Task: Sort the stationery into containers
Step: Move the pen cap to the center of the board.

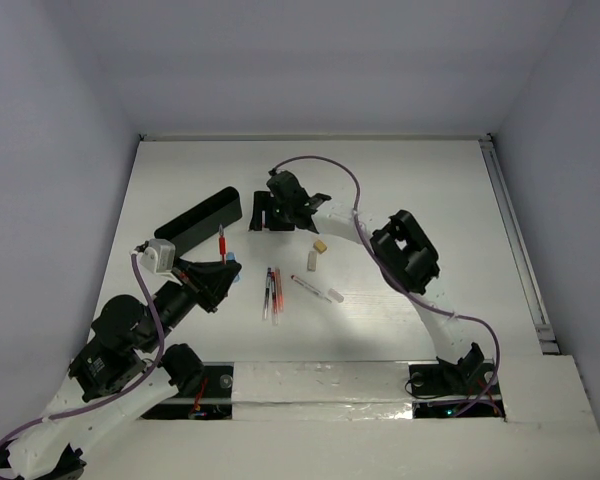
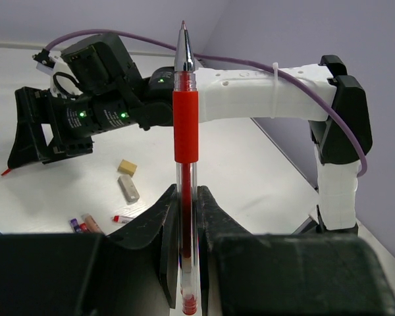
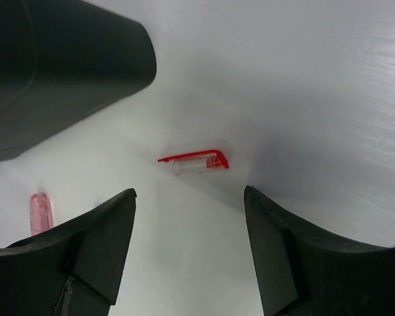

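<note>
left gripper grips pen, right gripper agape

clear-barrelled pen with red grip and ink; long black rectangular box; small beige eraser block; clear plastic cap with red clip

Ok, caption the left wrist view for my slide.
Left gripper clamps a red pen, tip up, with the right arm and two eraser blocks beyond.

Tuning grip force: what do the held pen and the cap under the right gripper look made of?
The red pen: clear glossy plastic barrel showing ink, matte red sleeve, probably rubber, and a shiny, metal-looking tip. The pen cap: clear plastic with a red clip, seemingly hard.
</note>
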Motion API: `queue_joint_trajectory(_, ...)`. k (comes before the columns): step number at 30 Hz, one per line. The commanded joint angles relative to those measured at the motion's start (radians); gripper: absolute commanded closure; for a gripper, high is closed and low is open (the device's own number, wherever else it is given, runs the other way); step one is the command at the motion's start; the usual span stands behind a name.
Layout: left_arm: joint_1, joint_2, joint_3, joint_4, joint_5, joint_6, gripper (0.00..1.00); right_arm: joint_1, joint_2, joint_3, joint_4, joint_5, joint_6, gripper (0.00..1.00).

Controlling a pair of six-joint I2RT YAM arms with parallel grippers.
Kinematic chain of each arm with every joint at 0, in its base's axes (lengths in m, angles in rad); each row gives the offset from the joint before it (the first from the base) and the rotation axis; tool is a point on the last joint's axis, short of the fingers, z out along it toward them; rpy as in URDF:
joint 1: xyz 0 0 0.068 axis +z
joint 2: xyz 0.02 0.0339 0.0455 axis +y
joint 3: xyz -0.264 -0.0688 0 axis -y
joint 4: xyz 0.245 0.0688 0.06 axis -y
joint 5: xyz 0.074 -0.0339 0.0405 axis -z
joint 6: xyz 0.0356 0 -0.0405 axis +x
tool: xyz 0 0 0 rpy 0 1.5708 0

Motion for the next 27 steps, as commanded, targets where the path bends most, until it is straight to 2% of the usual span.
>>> queue_joint_trajectory(1,0.002,-0.009,-0.005,0.052,0.014,0.016,1.00,-0.008,0.063,0.106,-0.086,0.029,0.011,0.28)
queue_joint_trajectory(5,0.002,-0.009,-0.003,0.054,0.019,0.018,1.00,0.003,0.123,0.191,-0.124,0.052,0.005,0.30)
queue_joint_trajectory(6,0.002,-0.009,-0.003,0.054,0.020,0.018,1.00,0.015,0.136,0.214,-0.156,0.071,0.001,0.34)
queue_joint_trajectory(13,0.002,-0.014,-0.003,0.056,0.023,0.018,1.00,0.056,0.230,0.386,-0.302,0.218,-0.072,0.43)
queue_joint_trajectory(16,0.002,-0.016,-0.003,0.056,0.023,0.018,1.00,0.076,0.248,0.419,-0.341,0.287,-0.108,0.42)
queue_joint_trajectory(21,0.002,-0.017,-0.007,0.057,0.026,0.018,1.00,0.099,0.261,0.391,-0.327,0.329,-0.223,0.36)
queue_joint_trajectory(27,0.002,-0.016,-0.005,0.059,0.026,0.020,1.00,0.128,0.268,0.365,-0.330,0.368,-0.318,0.36)
